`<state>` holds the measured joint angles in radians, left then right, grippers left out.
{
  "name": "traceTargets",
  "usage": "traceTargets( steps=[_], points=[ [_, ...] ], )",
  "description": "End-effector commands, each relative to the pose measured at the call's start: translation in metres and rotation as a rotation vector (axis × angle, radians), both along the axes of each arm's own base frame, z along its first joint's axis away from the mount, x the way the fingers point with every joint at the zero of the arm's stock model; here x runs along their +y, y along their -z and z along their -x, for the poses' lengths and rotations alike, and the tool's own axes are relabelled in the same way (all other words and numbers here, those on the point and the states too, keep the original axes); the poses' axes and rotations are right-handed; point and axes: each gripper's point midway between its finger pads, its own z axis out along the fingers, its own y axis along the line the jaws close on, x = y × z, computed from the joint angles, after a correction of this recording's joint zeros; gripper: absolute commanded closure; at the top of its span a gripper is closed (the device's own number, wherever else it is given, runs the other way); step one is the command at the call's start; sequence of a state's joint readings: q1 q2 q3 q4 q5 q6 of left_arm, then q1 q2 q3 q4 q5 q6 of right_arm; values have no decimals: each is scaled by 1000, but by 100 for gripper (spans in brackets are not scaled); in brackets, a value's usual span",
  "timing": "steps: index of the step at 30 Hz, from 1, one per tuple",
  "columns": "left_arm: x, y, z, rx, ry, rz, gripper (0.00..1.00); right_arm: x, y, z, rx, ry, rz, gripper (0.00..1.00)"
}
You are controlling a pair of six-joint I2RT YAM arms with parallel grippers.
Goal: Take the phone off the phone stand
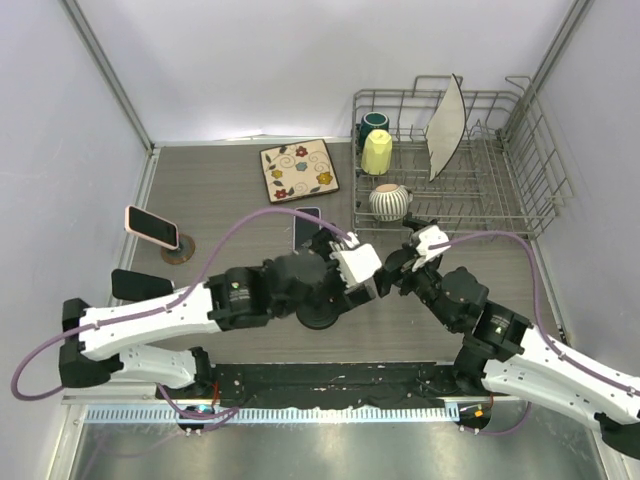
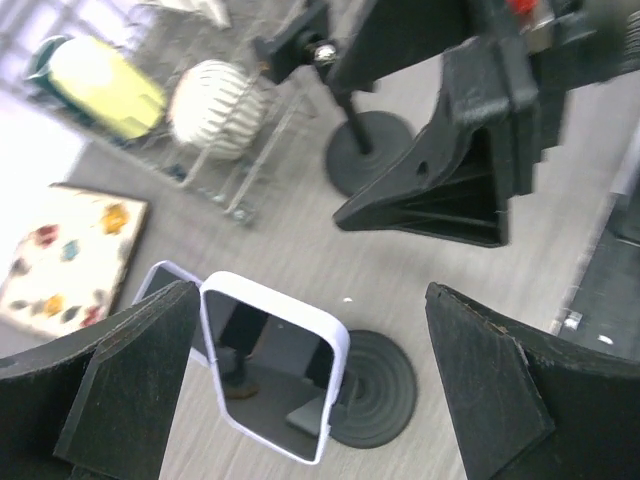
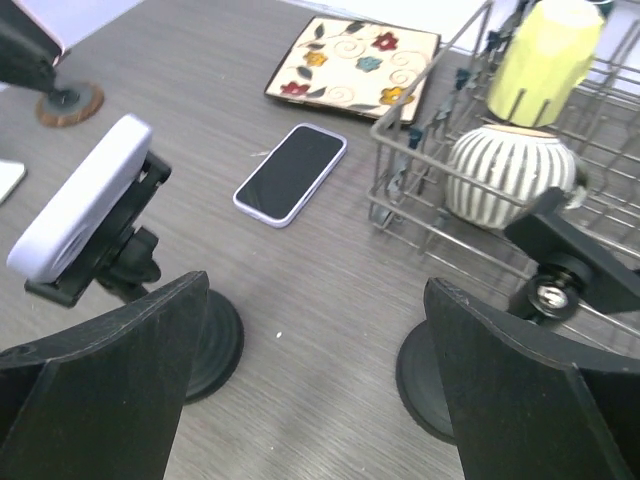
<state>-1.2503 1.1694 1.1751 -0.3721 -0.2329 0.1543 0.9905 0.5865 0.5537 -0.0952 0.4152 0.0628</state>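
Low in the left wrist view, between the widely spread fingers [image 2: 120, 380] of the left gripper [image 2: 315, 350]: phone [image 2: 270, 375] in a white case, dark screen toward the camera, leaning back, clamped on the phone stand [image 2: 375, 385] with its round black base. Closer to the finger at frame left than to the one at frame right; just beside it, contact impossible to judge. Left gripper released, grasping nothing.

At the left of the right wrist view, same phone from behind, pale back up, gripped by the stand's black clamp, base flat on the grey table [image 3: 180, 90]. Right gripper [image 3: 312, 290] also released and wide, empty, above bare table between the phone stand and an empty stand [image 3: 565, 255] at the right of that frame.

At the centre of the top view, both grippers close together, nearly tip to tip; phone hidden under the left arm there, only the round base showing.

Further up the table, second phone [image 3: 292, 172] lying flat, screen up, between the phone stand and a floral tile [image 1: 298, 171]. At upper right, dish rack [image 1: 535, 190] with a yellow cup [image 1: 376, 152], a ribbed cup [image 1: 389, 202] and a plate [image 1: 447, 120] on edge. At far left, pink phone [image 1: 152, 227] propped over a round coaster [image 1: 180, 252].
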Motion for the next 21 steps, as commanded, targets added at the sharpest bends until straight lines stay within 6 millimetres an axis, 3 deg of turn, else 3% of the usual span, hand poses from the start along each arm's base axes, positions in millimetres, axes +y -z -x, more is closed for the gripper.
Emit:
traceTargets(
  steps=[1,6,12,21],
  points=[
    [18,-27,-25,-234,-391,-76,0,-28,-28,-6,-38,149,-126,6],
    [5,-27,-22,-332,-524,-157,0,-33,-26,-3,-30,155,-143,6],
    [7,-25,-27,-357,-639,-164,0,-38,-25,-1,-25,159,-151,7],
    [11,-5,-30,-378,-699,-226,4,-42,-23,-1,-27,179,-152,6]
  ],
)
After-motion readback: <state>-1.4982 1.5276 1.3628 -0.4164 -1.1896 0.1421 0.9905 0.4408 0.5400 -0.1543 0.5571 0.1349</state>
